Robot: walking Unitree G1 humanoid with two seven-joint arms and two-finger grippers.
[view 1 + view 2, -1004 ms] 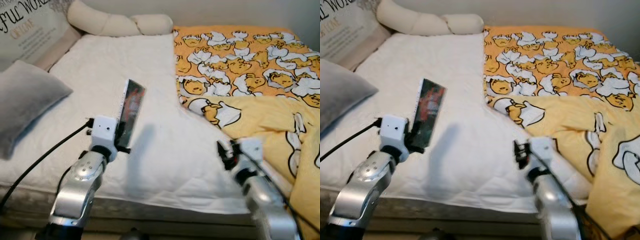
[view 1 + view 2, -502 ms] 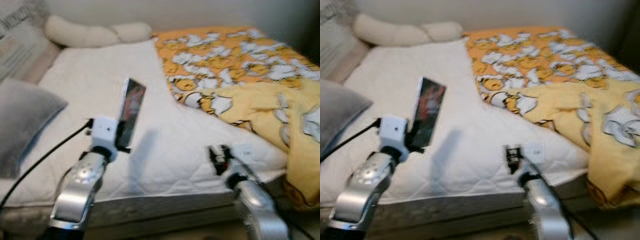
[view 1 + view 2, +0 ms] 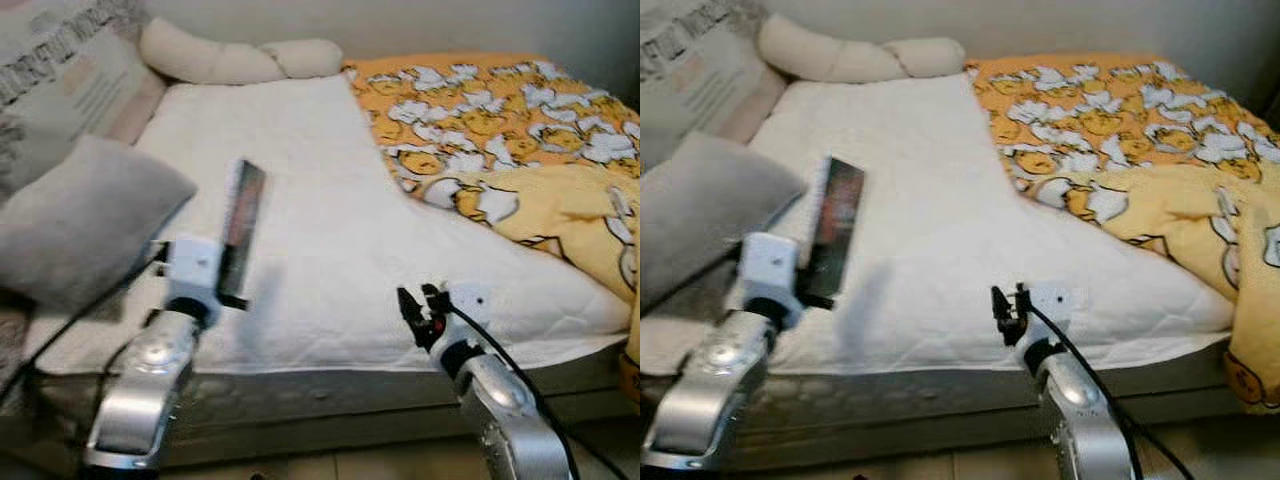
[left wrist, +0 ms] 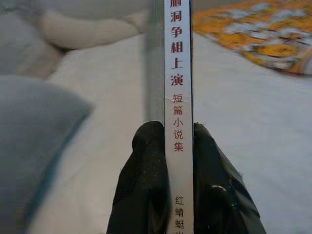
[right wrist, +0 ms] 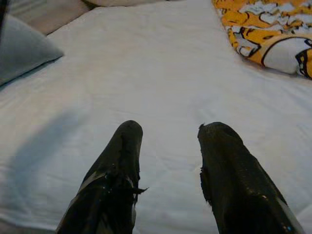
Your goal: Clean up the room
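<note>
Holding a thin book [image 3: 243, 228] upright over the near edge of the white mattress [image 3: 330, 200], the left gripper [image 4: 178, 146] has its two black fingers pressed on both sides of the spine. The right gripper [image 5: 168, 134] hangs above the same edge with its fingers apart and nothing between them. A grey pillow [image 3: 85, 225] lies beside the book, and a yellow duck blanket [image 3: 500, 130] covers the right part of the bed.

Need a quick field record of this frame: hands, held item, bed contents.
left hand: shut on book, raised over the bed's near edge
book: thin, upright, spine with Chinese text facing the wrist camera
right hand: open, holding nothing, over the white mattress
grey pillow: bed's left side
yellow duvet: bunched on the right
</note>
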